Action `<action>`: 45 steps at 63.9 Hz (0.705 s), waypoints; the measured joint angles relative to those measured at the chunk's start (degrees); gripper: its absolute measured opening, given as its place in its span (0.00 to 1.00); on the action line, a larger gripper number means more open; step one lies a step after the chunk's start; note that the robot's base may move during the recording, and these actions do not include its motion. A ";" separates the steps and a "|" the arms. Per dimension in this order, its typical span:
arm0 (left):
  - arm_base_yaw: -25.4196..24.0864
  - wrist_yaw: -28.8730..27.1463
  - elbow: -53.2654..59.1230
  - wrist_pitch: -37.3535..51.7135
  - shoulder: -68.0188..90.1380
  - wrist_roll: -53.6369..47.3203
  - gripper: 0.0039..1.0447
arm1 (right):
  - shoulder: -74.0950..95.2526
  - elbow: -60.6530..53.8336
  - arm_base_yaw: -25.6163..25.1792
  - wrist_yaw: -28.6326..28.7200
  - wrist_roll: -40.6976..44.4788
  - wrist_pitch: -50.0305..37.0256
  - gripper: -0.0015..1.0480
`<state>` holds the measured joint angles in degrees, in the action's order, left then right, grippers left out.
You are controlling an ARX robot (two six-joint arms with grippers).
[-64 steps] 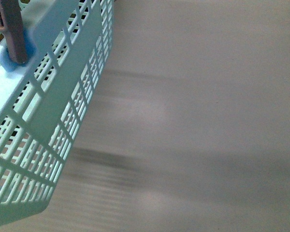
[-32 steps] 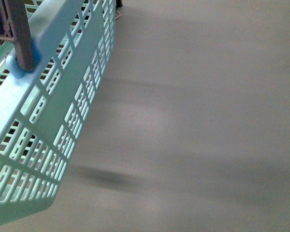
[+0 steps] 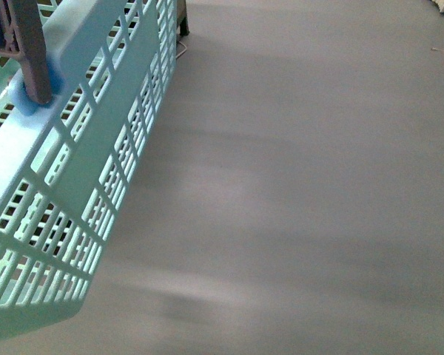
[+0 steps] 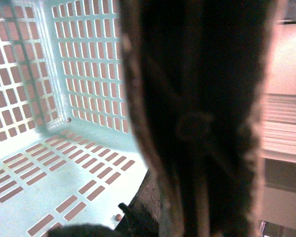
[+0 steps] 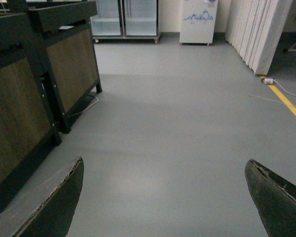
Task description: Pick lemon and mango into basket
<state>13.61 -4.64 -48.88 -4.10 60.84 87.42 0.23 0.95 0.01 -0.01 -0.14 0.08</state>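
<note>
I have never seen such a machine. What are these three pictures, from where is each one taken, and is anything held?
This is a robot with two arms, each ending in a gripper, and three cameras. The front view, from the robot's body, shows the slotted wall of a teal basket with a brown handle, above bare grey floor. The left wrist view looks into the basket; the part of its floor that shows is empty, and a dark blurred shape very near the lens hides the rest, so I cannot tell what the left gripper is doing. The right wrist view shows the right gripper with its two dark fingers wide apart, holding nothing, over the floor beside a dark wooden cabinet. No lemon or mango shows anywhere.
</note>
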 joint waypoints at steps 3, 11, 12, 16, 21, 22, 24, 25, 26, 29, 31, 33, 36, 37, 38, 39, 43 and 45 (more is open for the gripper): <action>0.00 0.00 -0.02 0.00 0.00 -0.02 0.05 | 0.00 0.00 -0.02 0.00 -0.02 0.00 0.92; 0.00 -0.02 -0.04 0.00 0.00 -0.11 0.05 | 0.00 0.00 -0.02 0.00 -0.02 0.00 0.92; 0.00 -0.02 -0.04 0.00 0.00 -0.09 0.05 | 0.00 0.00 0.00 0.02 0.02 0.00 0.92; 0.00 0.00 -0.04 0.00 0.00 -0.13 0.05 | 0.00 0.00 0.00 0.00 -0.02 0.00 0.92; 0.00 -0.02 -0.04 0.00 0.00 -0.11 0.05 | 0.00 0.00 0.00 0.02 -0.02 0.00 0.92; 0.00 -0.02 -0.04 0.00 0.00 -0.11 0.05 | 0.00 0.00 0.00 0.00 0.00 0.00 0.92; 0.00 0.00 -0.04 0.00 0.00 -0.11 0.05 | 0.00 0.00 0.00 0.00 0.00 0.00 0.92; 0.00 0.00 -0.04 0.00 0.00 -0.13 0.05 | 0.00 0.00 -0.02 0.00 -0.02 0.00 0.92; 0.00 -0.02 -0.04 0.00 0.00 -0.13 0.05 | -0.02 0.00 0.00 0.02 0.00 0.00 0.92; 0.00 0.00 -0.04 0.00 0.00 -0.13 0.05 | -0.02 0.00 0.00 0.00 0.00 0.00 0.92; 0.00 -0.02 -0.07 0.00 0.00 -0.15 0.05 | 0.00 0.00 -0.02 0.00 0.00 0.00 0.92; 0.00 -0.02 -0.07 0.00 0.00 -0.13 0.05 | 0.00 0.00 -0.02 -0.02 -0.04 0.00 0.92; 0.00 -0.02 -0.07 0.00 0.00 -0.13 0.05 | 0.00 0.00 -0.02 0.00 0.00 0.00 0.92; 0.00 0.00 -0.07 0.00 0.00 -0.15 0.05 | 0.00 0.00 0.00 0.00 -0.04 0.00 0.92; 0.00 -0.02 -0.07 0.00 0.00 -0.13 0.05 | 0.00 0.00 0.00 -0.02 0.00 0.00 0.92; 0.00 -0.02 -0.07 0.00 0.00 -0.11 0.05 | 0.00 0.00 0.00 0.00 0.02 0.00 0.92; 0.00 -0.04 -0.07 0.00 0.00 -0.13 0.05 | 0.00 0.00 -0.02 0.00 0.02 0.00 0.92; 0.00 -0.02 -0.07 0.00 0.00 -0.13 0.05 | 0.00 0.00 -0.02 0.00 0.00 0.00 0.92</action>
<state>13.61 -4.67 -48.95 -4.10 60.84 87.29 0.23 0.95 -0.01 -0.01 -0.14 0.08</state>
